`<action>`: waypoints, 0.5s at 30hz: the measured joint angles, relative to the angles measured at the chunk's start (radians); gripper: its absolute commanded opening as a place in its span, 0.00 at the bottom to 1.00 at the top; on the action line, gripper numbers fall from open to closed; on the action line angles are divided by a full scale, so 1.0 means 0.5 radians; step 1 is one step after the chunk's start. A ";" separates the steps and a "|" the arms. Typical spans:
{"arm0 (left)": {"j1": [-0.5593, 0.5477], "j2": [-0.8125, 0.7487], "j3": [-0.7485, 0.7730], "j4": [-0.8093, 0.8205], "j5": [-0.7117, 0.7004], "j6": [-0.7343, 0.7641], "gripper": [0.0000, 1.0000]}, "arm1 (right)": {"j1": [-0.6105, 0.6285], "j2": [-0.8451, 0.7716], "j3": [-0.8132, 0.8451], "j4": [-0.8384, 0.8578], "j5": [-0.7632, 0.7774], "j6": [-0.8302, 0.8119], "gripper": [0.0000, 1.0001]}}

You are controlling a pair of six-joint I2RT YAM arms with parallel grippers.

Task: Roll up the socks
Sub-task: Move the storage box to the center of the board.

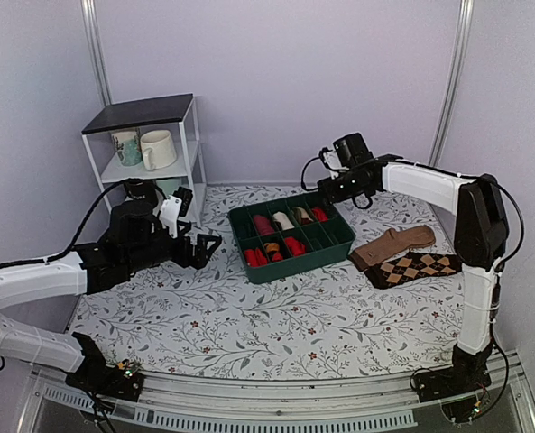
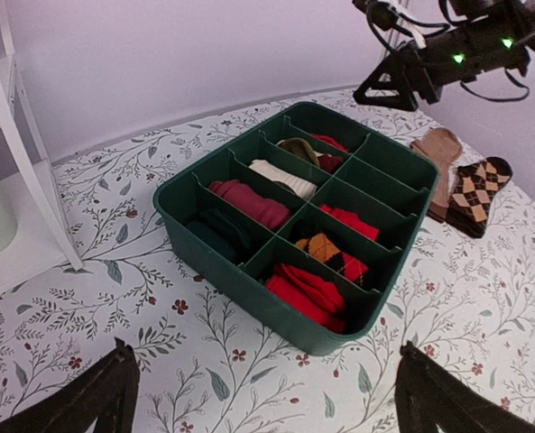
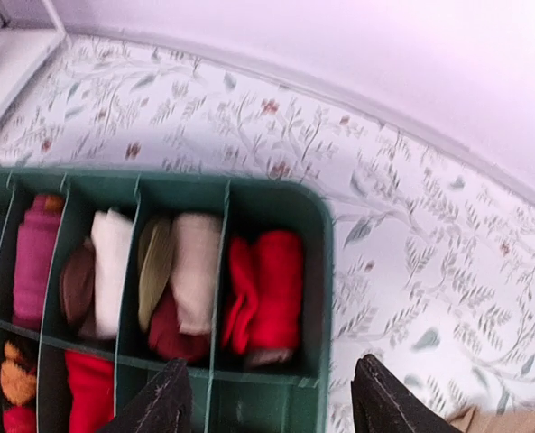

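A compact bright red sock roll [image 3: 267,287] lies in the far right compartment of the green divided tray [image 3: 317,271]. It also shows in the top view [image 1: 319,214] and the left wrist view [image 2: 328,142]. My right gripper [image 3: 267,406] is open and empty, hovering just above that corner of the tray [image 1: 326,187]. My left gripper [image 1: 208,245] is open and empty, high over the table left of the tray [image 2: 267,397]. More red rolls [image 2: 308,293] lie in the near row.
The tray [image 1: 339,242] holds several other rolled socks. A plain tan sock [image 1: 393,244] and a brown argyle sock [image 1: 416,268] lie flat right of it. A white shelf [image 1: 150,149] with mugs stands at the back left.
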 measured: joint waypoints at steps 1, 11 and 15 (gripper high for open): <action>0.000 0.000 0.000 0.002 -0.002 0.007 0.99 | -0.024 0.034 0.060 0.005 -0.020 -0.005 0.61; 0.001 -0.001 0.000 0.004 -0.035 0.052 0.99 | -0.255 0.374 0.341 -0.022 -0.306 -0.067 0.58; 0.001 -0.005 -0.001 0.004 -0.047 0.063 0.99 | -0.280 0.420 0.341 -0.025 -0.455 -0.089 0.58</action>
